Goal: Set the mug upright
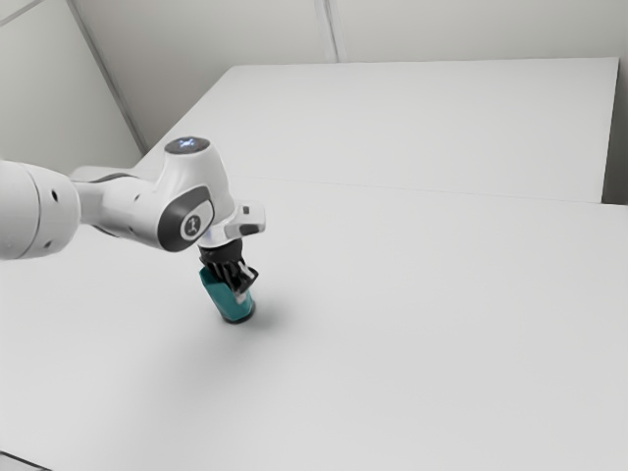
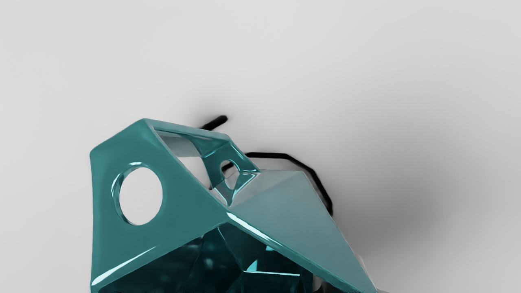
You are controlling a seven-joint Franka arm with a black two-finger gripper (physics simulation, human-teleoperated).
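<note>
Hovering tool [image 1: 234,277] at rim of 1 teal mug [image 1: 232,302], not telling whether open or closed. Seeing mug leaning toward exterior view's left, mouth up, on table [image 1: 432,324] stretching broadly around, visible edges lying well apart.

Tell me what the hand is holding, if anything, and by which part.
I can't tell whether anything is held. The hand is down at the open top of the mug, but a grip there isn't clear.
</note>
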